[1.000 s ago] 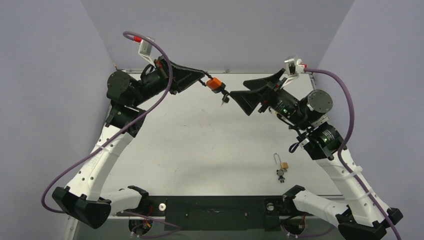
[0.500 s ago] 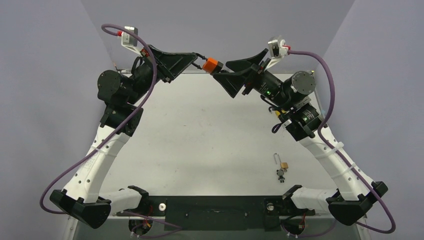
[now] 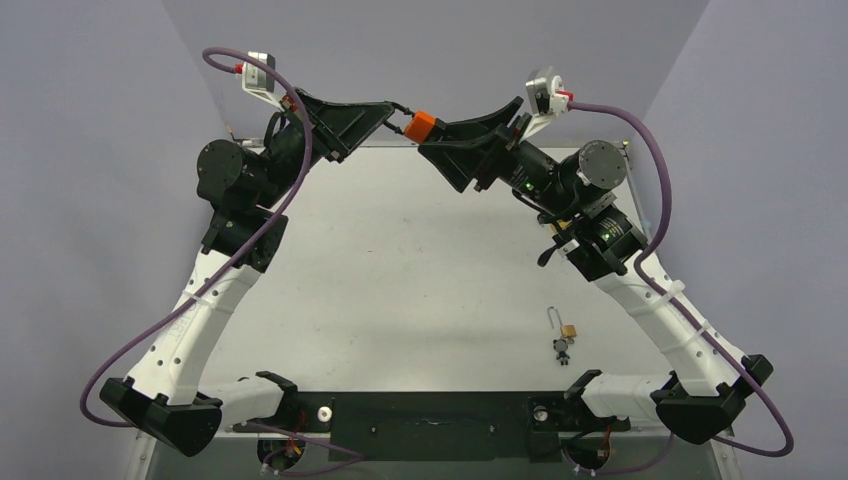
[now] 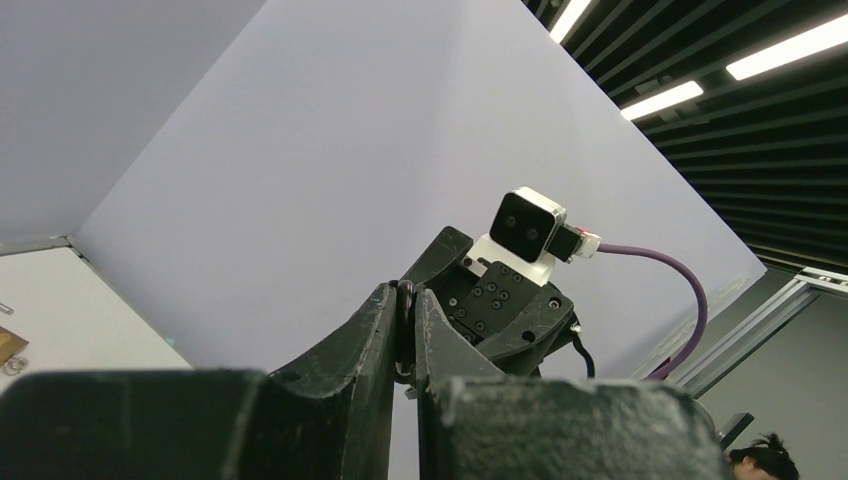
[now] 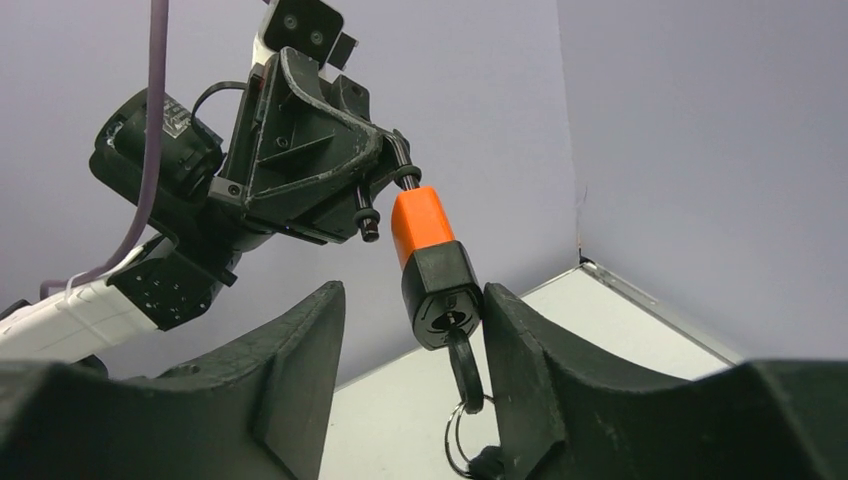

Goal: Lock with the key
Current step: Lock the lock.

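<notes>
1. Two sets of jaws meet at the twelve o'clock end of the table (image 3: pixel 400 280), raised well above its surface. That is where the orange padlock (image 3: pixel 420 126) hangs in mid-air.
2. My left gripper (image 3: pixel 399 114) is pinched almost fully closed on the padlock's shackle and carries the lock from its eleven o'clock end, as my right wrist camera sees it.
3. My right gripper (image 5: pixel 412 300) stands about half open and straddles the lock's black lower body. The finger at three o'clock is touching it or just beside it, I cannot tell which. The finger at nine o'clock is well apart, so I have nothing gripped on this side.
4. The key (image 5: pixel 463 365) already sits in the keyhole, pointing out toward six o'clock, with its key ring (image 5: pixel 458 440) dangling below between my fingers.
5. I judge the step in hand to be getting a hold for the key, with the lock presented and my right jaws placed round it. The shackle is not seated in the body, as the tip of one leg is free outside it.
6. The next move calls for my right jaws to sit lower, on the key's head rather than the body. They then close flat on it and twist about the key's own axis while my left side holds firm.
7. A small brass padlock (image 3: pixel 568 329) lies on the table at about four o'clock, well apart from all this.
</notes>
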You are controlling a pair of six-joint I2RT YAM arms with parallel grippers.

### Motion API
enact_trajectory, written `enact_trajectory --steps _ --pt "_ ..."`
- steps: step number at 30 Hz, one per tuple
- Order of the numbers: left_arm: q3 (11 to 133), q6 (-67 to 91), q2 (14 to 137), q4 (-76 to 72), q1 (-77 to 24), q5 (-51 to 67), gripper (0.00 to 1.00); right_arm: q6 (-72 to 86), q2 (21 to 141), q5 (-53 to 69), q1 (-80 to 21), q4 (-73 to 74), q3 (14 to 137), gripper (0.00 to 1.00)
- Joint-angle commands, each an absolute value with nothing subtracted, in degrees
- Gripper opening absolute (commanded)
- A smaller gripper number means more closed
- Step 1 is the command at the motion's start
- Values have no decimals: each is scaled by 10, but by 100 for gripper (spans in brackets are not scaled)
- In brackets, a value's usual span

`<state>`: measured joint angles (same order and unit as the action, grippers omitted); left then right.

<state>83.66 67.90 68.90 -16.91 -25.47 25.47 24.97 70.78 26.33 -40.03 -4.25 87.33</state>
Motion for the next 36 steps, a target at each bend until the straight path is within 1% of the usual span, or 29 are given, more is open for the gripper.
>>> enact_trajectory --steps 1,10,18,20,24,25,26,27,28,30,31,32,33,34,35,36 --pt "870 692 684 -213 -259 234 0 236 710 259 -406 -64 889 46" --pt "868 694 688 -218 -264 233 0 247 720 263 -407 -75 900 39" --pt "864 697 692 -224 -272 233 0 262 728 267 -407 -92 901 37" --pt "863 696 691 -225 -273 232 0 262 729 266 -406 -92 901 35" --pt "860 693 689 -223 -273 232 0 264 721 259 -404 -93 891 24" --pt "858 691 689 -222 -273 233 0 265 717 257 -404 -92 890 18" --pt "856 686 687 -219 -273 234 0 269 715 257 -402 -92 887 8" --pt "855 683 686 -217 -273 236 0 272 712 258 -400 -91 886 3" --pt "853 674 685 -210 -273 243 0 277 709 260 -397 -91 882 0" --pt "850 652 681 -187 -272 259 0 285 701 269 -391 -90 875 0" --pt "848 644 679 -169 -272 266 1 289 695 275 -387 -87 871 0" --pt "841 628 676 -161 -272 278 7 290 687 283 -385 -80 869 0" --pt "836 620 670 -145 -271 282 11 294 684 287 -380 -76 866 0" --pt "826 602 666 -140 -271 297 19 297 676 294 -377 -73 860 0" --pt "821 585 661 -129 -269 307 25 302 671 299 -372 -72 852 0" --pt "816 576 658 -121 -269 324 28 305 663 309 -370 -71 848 0"
